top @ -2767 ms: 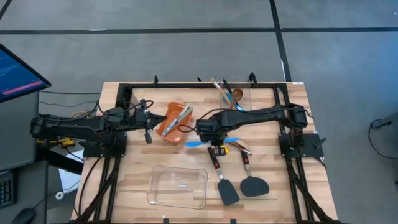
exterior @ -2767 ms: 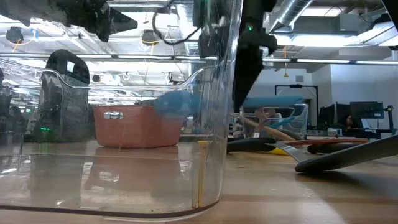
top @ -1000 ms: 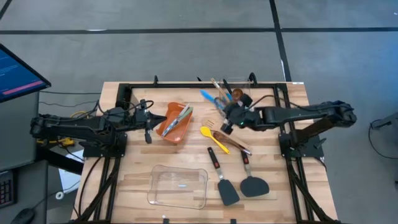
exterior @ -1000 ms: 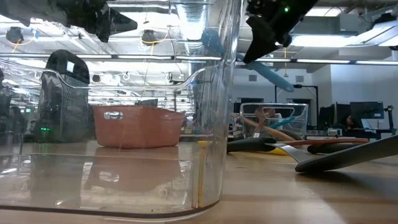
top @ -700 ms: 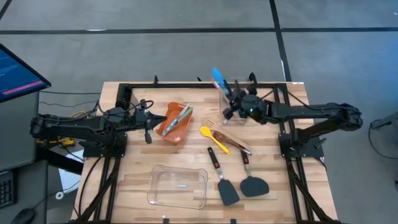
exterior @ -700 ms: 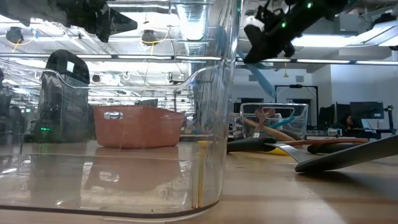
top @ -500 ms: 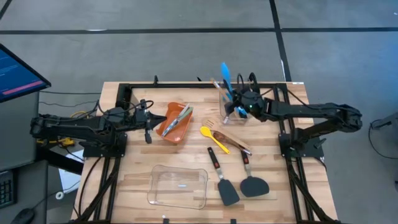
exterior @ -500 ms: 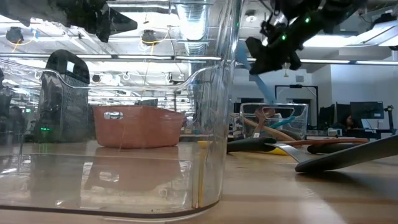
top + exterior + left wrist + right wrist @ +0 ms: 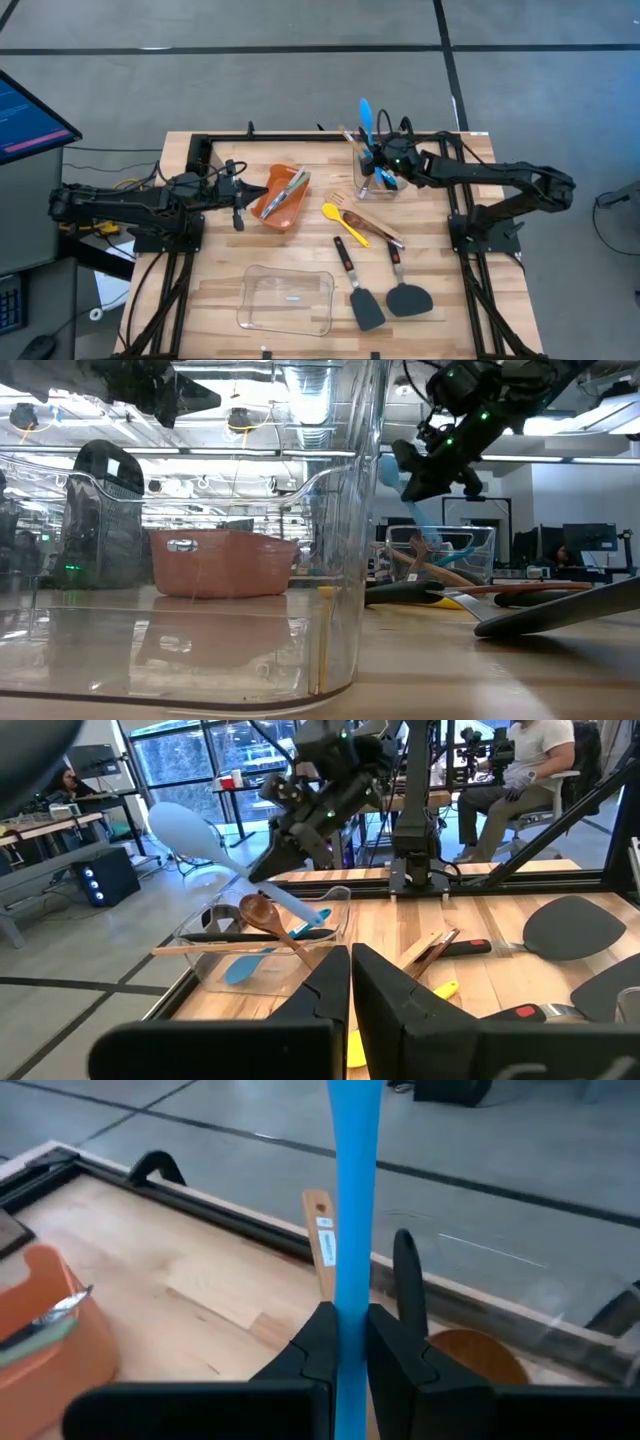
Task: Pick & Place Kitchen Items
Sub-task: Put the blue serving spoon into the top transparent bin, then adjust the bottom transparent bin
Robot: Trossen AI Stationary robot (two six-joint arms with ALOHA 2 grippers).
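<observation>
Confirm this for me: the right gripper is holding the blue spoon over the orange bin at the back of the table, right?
Not quite. The right gripper does hold the blue spoon, but over the clear container at the back of the table, not the orange bin, which sits nearer the left arm. The high view shows it.

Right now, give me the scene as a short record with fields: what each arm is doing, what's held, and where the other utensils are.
right gripper: over the clear container at the table's far edge, fingers shut on the blue spoon
blue spoon: held by its handle, bowl end up
clear container: already holds a wooden spoon and other utensils
left gripper: shut, holding nothing, beside the orange bin
orange bin: holds slim utensils
loose on table: yellow spoon, two black spatulas
near edge: second clear container
</observation>
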